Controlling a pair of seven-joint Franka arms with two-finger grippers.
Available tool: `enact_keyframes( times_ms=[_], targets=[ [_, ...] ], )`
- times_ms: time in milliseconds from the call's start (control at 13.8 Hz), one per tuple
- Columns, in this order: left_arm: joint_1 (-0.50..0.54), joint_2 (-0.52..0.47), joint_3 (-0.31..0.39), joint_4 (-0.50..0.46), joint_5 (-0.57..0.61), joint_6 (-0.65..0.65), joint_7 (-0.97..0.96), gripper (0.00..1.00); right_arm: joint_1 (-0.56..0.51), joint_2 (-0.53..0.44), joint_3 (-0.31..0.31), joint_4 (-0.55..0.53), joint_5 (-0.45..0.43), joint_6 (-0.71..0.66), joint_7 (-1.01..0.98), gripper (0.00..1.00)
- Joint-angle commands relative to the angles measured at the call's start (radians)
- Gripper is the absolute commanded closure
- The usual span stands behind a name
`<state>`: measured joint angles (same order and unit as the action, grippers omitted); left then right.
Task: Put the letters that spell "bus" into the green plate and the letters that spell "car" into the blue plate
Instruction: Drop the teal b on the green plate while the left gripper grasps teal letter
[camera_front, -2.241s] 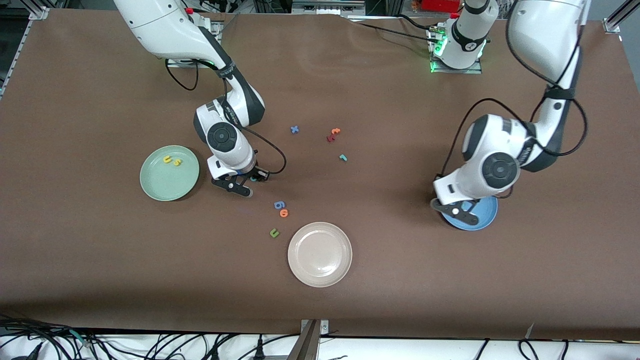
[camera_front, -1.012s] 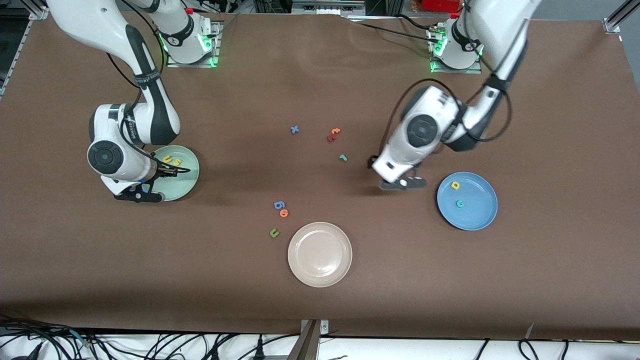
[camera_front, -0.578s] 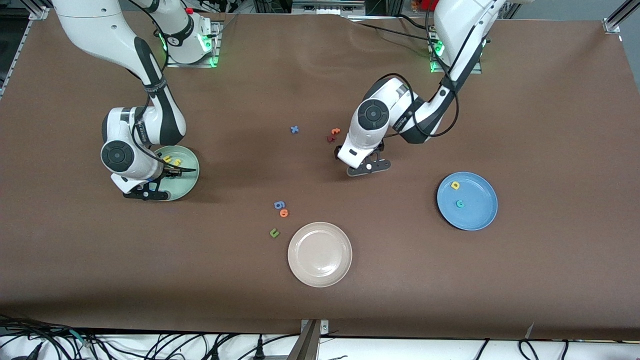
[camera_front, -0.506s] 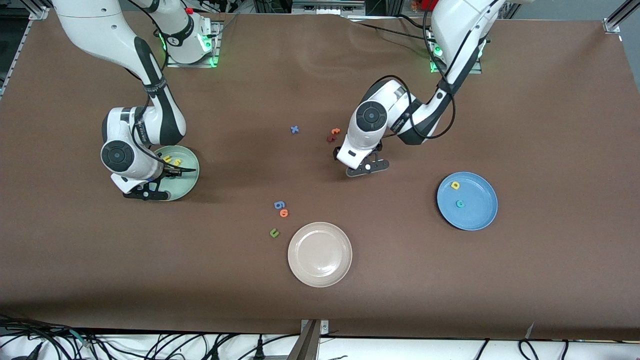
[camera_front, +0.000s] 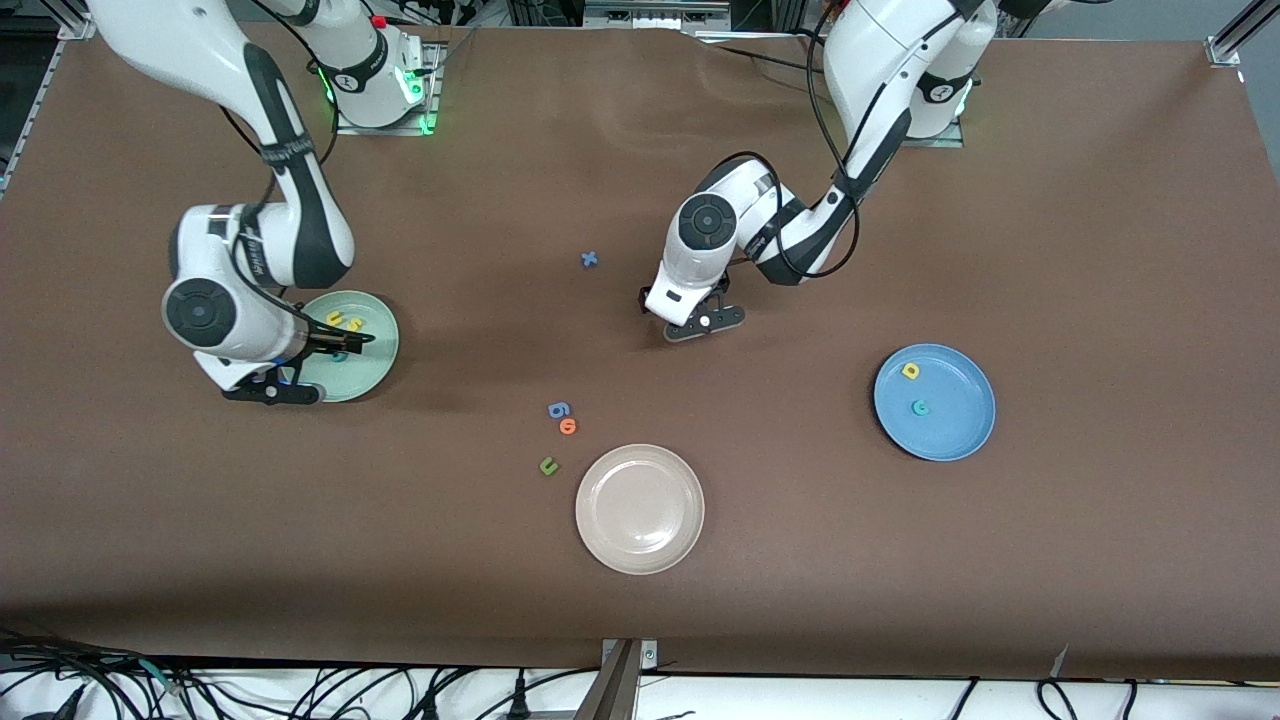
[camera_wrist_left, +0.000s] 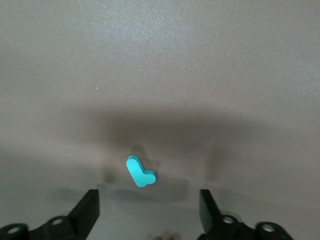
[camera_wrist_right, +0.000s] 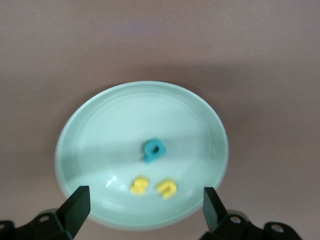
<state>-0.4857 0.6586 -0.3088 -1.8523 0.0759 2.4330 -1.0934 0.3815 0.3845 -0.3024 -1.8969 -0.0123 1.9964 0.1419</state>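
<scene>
Teal foam catches my eye first: the r (camera_wrist_left: 140, 171) lies flat on the brown table (camera_front: 640, 580), and my left gripper (camera_wrist_left: 149, 216) hangs low right over it, fingers (camera_wrist_left: 89, 211) spread apart with the letter between them, neither touching it. In the front view that gripper (camera_front: 703, 322) sits mid-table, with the r hidden under it. On the green plate (camera_wrist_right: 95, 135) I see the b (camera_wrist_right: 153, 150) lying loose near the middle, the yellow s (camera_wrist_right: 139, 185) and u (camera_wrist_right: 167, 188) side by side close to it. My right gripper (camera_wrist_right: 142, 215) is over that plate's rim, fingers wide apart and holding nothing; the front view shows it (camera_front: 262, 390) at the plate's (camera_front: 372, 372) edge toward the right arm's end. The blue plate (camera_front: 960, 430) lies toward the left arm's end, holding the yellow a (camera_front: 910, 371) and teal c (camera_front: 919, 407), well apart from my left gripper. Loose on the table are a blue x (camera_front: 589, 259), a blue 6 (camera_front: 558, 409) touching an orange letter (camera_front: 568, 426), and an olive u (camera_front: 548, 465) just beside the cream plate (camera_front: 640, 509).
</scene>
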Motion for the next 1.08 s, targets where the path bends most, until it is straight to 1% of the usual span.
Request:
enact_keyframes(
  times_ms=[0, 72, 217, 289, 361, 506, 651, 795, 940, 1012],
  targets=[
    [-0.002, 0.013, 0.010, 0.016, 0.059, 0.004, -0.023, 0.33, -0.010, -0.012, -0.004, 0.206, 0.052, -0.270, -0.021, 0.00],
    [-0.002, 0.013, 0.010, 0.018, 0.059, 0.004, -0.023, 0.34, -0.015, -0.012, -0.009, 0.270, 0.054, -0.345, -0.021, 0.00],
    [-0.002, 0.013, 0.011, 0.016, 0.059, 0.004, -0.023, 0.40, -0.015, -0.013, -0.038, 0.382, 0.057, -0.471, -0.021, 0.00],
    [-0.001, 0.013, 0.011, 0.018, 0.061, 0.004, -0.022, 0.44, -0.015, -0.013, -0.049, 0.439, 0.080, -0.513, -0.019, 0.00],
    [0.001, 0.013, 0.011, 0.016, 0.061, 0.006, -0.022, 0.49, -0.015, -0.013, -0.063, 0.496, 0.100, -0.554, -0.010, 0.00],
    [0.002, 0.013, 0.011, 0.016, 0.061, 0.004, -0.022, 0.61, -0.015, -0.013, -0.084, 0.600, 0.103, -0.631, -0.011, 0.00],
    [0.002, 0.013, 0.011, 0.016, 0.061, 0.004, -0.022, 0.70, -0.013, -0.013, -0.083, 0.631, 0.103, -0.668, -0.021, 0.00],
    [0.004, 0.012, 0.011, 0.015, 0.061, 0.004, -0.022, 0.77, -0.012, -0.015, -0.081, 0.631, 0.101, -0.668, -0.022, 0.00],
    [0.002, 0.012, 0.011, 0.013, 0.061, 0.004, -0.023, 0.80, -0.013, -0.019, -0.081, 0.630, 0.104, -0.660, -0.021, 0.00],
    [0.002, 0.009, 0.011, 0.012, 0.061, 0.004, -0.023, 0.85, -0.012, -0.019, -0.077, 0.630, 0.103, -0.656, -0.021, 0.00]
  ],
)
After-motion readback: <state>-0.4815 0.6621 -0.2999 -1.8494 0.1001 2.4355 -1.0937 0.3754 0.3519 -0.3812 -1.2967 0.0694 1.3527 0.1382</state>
